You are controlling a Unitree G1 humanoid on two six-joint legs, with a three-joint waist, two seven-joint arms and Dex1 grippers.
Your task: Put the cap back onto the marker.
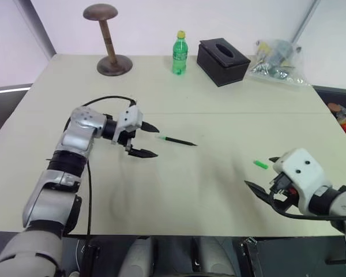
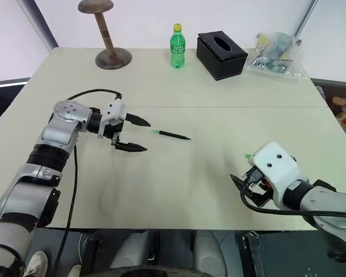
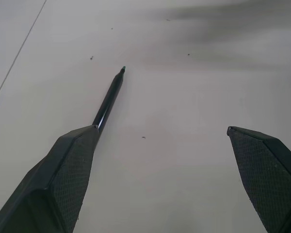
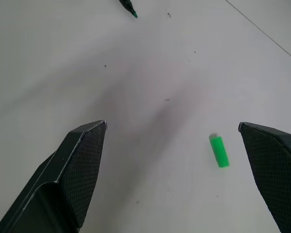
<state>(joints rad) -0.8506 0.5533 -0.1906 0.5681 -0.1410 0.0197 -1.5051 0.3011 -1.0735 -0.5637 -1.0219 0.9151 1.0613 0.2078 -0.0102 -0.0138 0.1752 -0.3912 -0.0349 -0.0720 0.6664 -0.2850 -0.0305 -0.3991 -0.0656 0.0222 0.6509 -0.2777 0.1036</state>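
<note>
On the broad pale beige table we've got both grippers empty, jaws wide: left gripper just beside the thin black marker, right gripper near the tiny bright green plastic cap. Cap and marker lie well apart; nothing grasped yet, capping all to do. No readable labels.

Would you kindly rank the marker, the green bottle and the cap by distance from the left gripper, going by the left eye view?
1. marker, just ahead of the left gripper
2. cap, toward the right arm
3. green bottle, at the table's far edge
</note>
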